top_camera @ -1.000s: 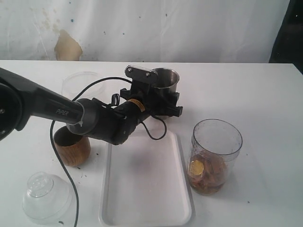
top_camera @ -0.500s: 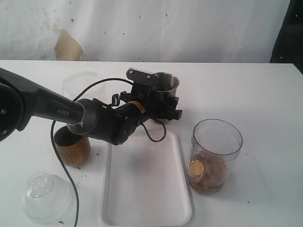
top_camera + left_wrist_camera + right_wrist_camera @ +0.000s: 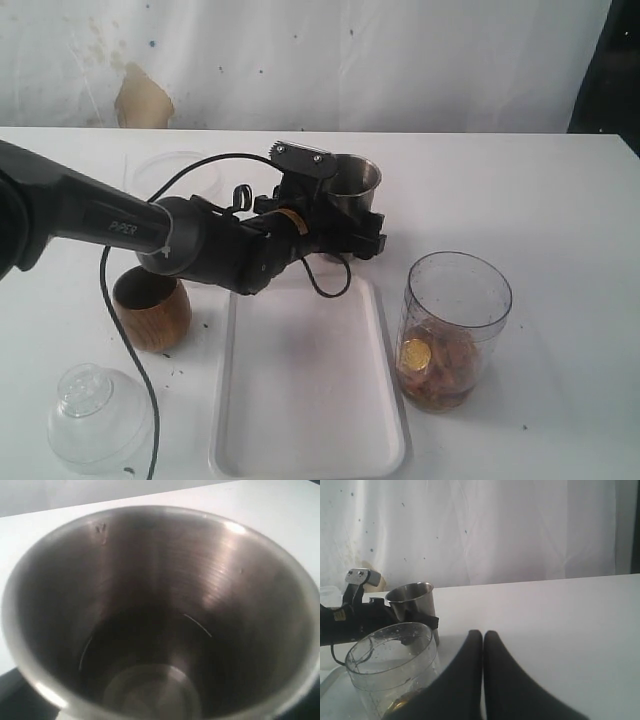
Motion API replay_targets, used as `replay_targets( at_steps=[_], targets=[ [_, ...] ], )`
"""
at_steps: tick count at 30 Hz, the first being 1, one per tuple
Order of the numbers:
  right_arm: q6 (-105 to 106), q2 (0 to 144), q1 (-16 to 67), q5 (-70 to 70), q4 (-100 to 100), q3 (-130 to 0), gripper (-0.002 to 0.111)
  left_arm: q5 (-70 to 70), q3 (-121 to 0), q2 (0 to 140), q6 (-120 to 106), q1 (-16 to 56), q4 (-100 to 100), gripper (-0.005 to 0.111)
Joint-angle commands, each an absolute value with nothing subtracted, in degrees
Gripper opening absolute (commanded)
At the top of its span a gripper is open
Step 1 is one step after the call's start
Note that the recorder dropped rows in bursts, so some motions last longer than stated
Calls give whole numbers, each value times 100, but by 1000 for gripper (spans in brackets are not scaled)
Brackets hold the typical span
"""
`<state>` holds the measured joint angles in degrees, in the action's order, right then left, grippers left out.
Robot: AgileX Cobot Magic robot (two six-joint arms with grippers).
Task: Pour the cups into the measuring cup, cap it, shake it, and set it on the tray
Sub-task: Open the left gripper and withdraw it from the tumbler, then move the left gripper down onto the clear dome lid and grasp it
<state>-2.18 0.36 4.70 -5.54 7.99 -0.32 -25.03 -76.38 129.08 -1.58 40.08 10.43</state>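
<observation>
The left arm [image 3: 120, 225] is carrying its elbow a little higher than a moment ago, uncovering more of the wooden cup [image 3: 150, 310]. The steel tumbler [image 3: 355, 185] is sitting slightly lower and a touch further right than before. The left fingers [image 3: 370, 235] are still clamped around its lower body, holding it upright just behind the far end of the tray [image 3: 300, 420]. The wrist camera is looking straight into the tumbler and showing bare metal down to the bottom.

The measuring cup [image 3: 455, 330] has not moved. It is standing uncapped on the white surface [image 3: 540, 200] just right of the tray, with brown bits and a yellow disc lying in its bottom. The wooden cup is standing left of the tray, with a clear domed lid [image 3: 95, 418] near it at the front edge. Behind everything, a white wall is showing a brown stain [image 3: 143, 98].

The right fingers [image 3: 470, 680] are pressed together with nothing between them, higher than the measuring cup's rim. The left gripper body is hiding the tumbler's base, so I cannot tell whether it is touching the surface. A frosted tub [image 3: 175, 172] is half lost behind the arm.
</observation>
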Motion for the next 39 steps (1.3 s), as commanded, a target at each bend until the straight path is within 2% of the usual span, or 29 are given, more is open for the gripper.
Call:
replay_targets(
  at_steps=[1, 14, 20, 27, 30, 34, 38, 39],
  targets=[
    [-221, 0, 508, -509, 792, 0, 0, -2137, -7662, 12663, -159, 4039, 1104, 91],
    [-221, 0, 508, -509, 792, 0, 0, -214, -7662, 12024, -132, 4061, 1104, 91],
    [-221, 0, 508, -509, 792, 0, 0, 67, -7252, 11465, 92, 4075, 1196, 88],
    [-221, 0, 508, -509, 792, 0, 0, 0, -6181, 10394, 145, 4075, 1196, 61],
    [-221, 0, 508, -509, 792, 0, 0, 259, -5812, 9834, 116, 4075, 1185, 40],
    [-221, 0, 508, -509, 792, 0, 0, 882, -5407, 9010, -412, 4075, 1123, 3],
    [-221, 0, 508, -509, 792, 0, 0, 1837, -5246, 8291, -705, 4075, 1114, 0],
    [-221, 0, 508, -509, 792, 0, 0, 2574, -5261, 8012, -961, 4075, 1114, 0]
  ],
)
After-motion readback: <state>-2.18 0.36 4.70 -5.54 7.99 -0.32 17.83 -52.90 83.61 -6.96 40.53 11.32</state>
